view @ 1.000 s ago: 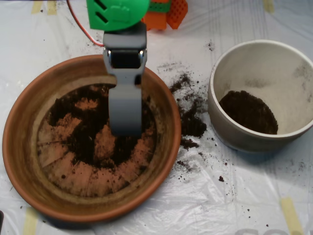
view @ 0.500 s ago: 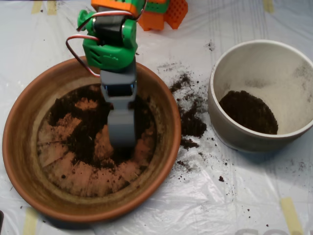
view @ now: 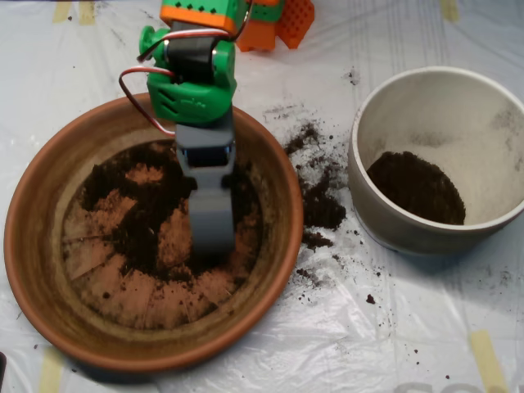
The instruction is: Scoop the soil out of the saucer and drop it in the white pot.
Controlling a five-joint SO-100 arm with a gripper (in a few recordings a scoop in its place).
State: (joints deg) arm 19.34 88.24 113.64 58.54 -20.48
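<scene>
- Over the last second we have brought our grey clamshell scoop hand (view: 212, 237) down from above the dish, and its tip now sits low among the dark, crumbly potting soil (view: 135, 225) near the middle of the large round terracotta-orange clay saucer (view: 37, 270).
- In the last half second the hand shifted only slightly, toward the right and further down the picture, so we judge the descent nearly finished and the digging stroke begun.
- From above we see only the hand's grey back; its shells are apart, but we cannot tell whether it has taken up any soil.
- The soil lies as a ragged patch over the saucer's ridged base, with bare orange showing through at the lower left.
- The round off-white ceramic pot (view: 385, 217) stands well to the right and already holds a dark heap.
- Spilled crumbs (view: 321, 205) lie on the plastic-covered desk (view: 393, 327) between saucer and pot, so we expect the carry across needs care.
</scene>
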